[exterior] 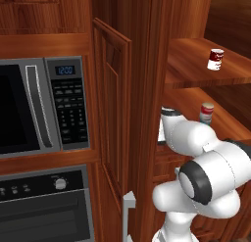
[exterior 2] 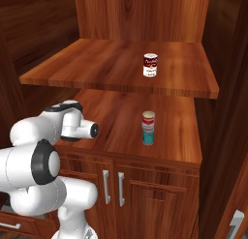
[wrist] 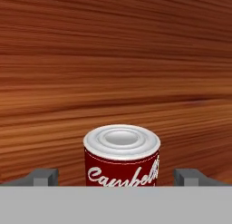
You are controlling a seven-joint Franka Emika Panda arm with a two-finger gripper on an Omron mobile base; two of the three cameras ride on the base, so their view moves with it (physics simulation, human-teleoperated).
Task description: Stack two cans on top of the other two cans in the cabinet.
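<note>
In the hand view my gripper (wrist: 116,177) is open. Its two fingertips (wrist: 45,177) stand either side of a can (wrist: 121,155) with a pale lid and white script on red, with a gap on each side. This can stands on wood before a wooden wall, and its lower part is cut off. On the cabinet's (exterior 2: 121,64) upper shelf stands the soup can (exterior 2: 150,65) (exterior: 215,59), dark red above and white below. On the lower shelf the red, pale-topped can (exterior 2: 148,119) (exterior: 207,112) sits on the teal can (exterior 2: 148,136).
The cabinet's panelled door (exterior: 115,113) stands open towards me, its handle (exterior: 128,206) low. A microwave (exterior: 39,108) and an oven (exterior: 44,206) are to the left. Two small cupboard doors (exterior 2: 145,199) lie under the lower shelf. My white arm (exterior 2: 58,131) reaches in from the left.
</note>
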